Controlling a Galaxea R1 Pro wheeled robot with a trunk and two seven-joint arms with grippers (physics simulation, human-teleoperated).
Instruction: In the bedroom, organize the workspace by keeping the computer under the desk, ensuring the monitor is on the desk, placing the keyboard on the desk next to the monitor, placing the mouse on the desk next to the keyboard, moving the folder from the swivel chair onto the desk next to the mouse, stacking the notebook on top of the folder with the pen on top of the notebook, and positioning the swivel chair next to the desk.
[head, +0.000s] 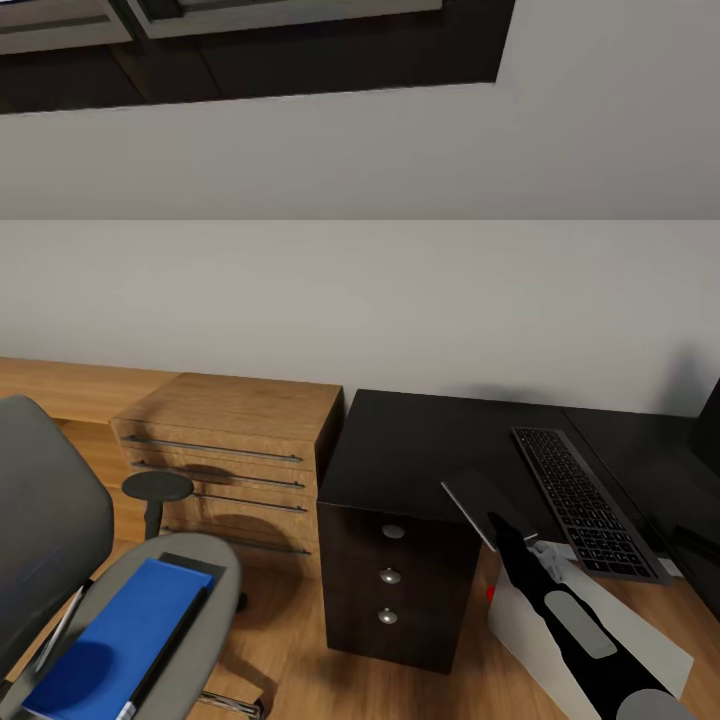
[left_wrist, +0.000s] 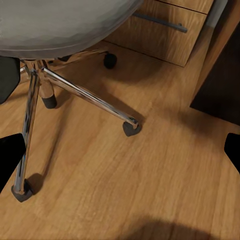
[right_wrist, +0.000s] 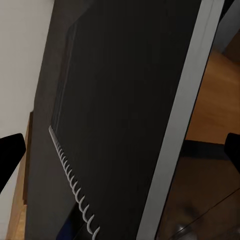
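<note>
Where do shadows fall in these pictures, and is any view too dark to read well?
Head view: soft shadows under the swivel chair armrest on the dresser; the desk top is dim but readable. Left wrist view: chair base shadows on the floor. Right wrist view: a dark panel with a white spiral, hard to identify.

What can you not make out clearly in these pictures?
- Monitor: head view, cut off by the right edge.
- Right gripper: head view, its fingertips are dark against the dark notebook; the grip cannot be told.
- Dark slab under the folder: head view, mostly covered by the folder.
- Chair base: left wrist view, partly hidden by the seat.
</note>
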